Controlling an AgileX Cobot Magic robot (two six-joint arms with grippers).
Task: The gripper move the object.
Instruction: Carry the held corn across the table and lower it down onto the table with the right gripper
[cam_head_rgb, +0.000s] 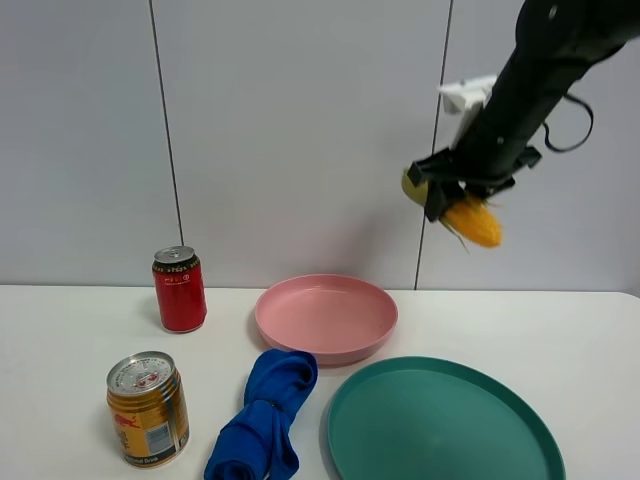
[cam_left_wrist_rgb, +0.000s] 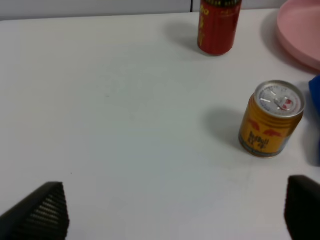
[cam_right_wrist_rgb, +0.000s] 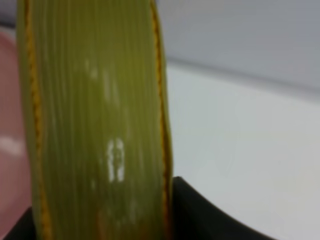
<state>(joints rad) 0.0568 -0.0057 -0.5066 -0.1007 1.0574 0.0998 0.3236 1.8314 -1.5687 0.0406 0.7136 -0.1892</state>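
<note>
Your right gripper (cam_head_rgb: 452, 196) clamped the corn (cam_head_rgb: 478, 223) aloft in the upper right of the frame, well above the counter (cam_head_rgb: 80, 330); your left gripper (cam_left_wrist_rgb: 175, 214) hung wide open and empty.

Robot lab or test cell, by the look of it. Plain white table (cam_head_rgb: 80, 340) sits against a blank grey panel wall (cam_head_rgb: 300, 130) with dark vertical seams. Unrelated props are laid out like a test set: red can (cam_head_rgb: 180, 290), gold can (cam_head_rgb: 147, 408), pink plate (cam_head_rgb: 325, 315), teal plate (cam_head_rgb: 440, 430), bunched blue cloth (cam_head_rgb: 262, 420). Black robot arm (cam_head_rgb: 530, 80) with a loose cable hangs overhead, its right gripper (cam_head_rgb: 455, 195) clamping a corn cob (cam_head_rgb: 478, 224) in mid-air.
</note>
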